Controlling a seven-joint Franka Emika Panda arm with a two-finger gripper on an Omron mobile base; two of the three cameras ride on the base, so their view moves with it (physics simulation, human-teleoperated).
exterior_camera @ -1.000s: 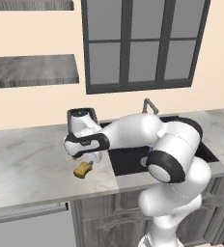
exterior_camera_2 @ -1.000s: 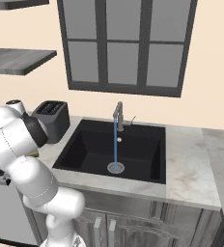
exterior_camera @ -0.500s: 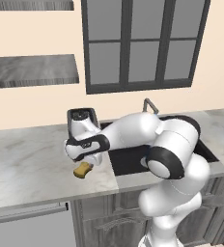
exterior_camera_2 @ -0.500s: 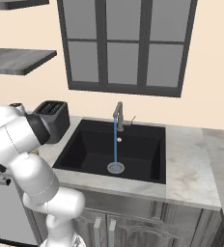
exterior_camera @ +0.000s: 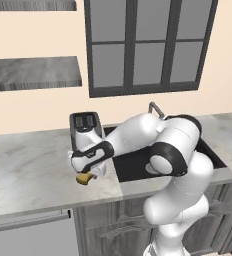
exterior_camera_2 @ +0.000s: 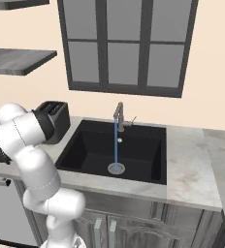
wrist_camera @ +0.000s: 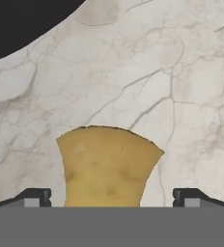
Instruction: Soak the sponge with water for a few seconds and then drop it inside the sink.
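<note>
Open gripper poised over the sponge on the counter

The sponge [wrist_camera: 109,166] lay on the marble counter [exterior_camera: 28,167] left of the sink [exterior_camera_2: 134,140], in front of the toaster [exterior_camera: 84,122]. The gripper [wrist_camera: 109,198] hung directly above it, jaws spread wide to either side, nothing held. The sponge looked light and soft, likely to squash under a firm pinch; its narrow waist seemed the best place to grip. Water [exterior_camera_2: 116,145] ran from the faucet [exterior_camera_2: 118,112].
</note>
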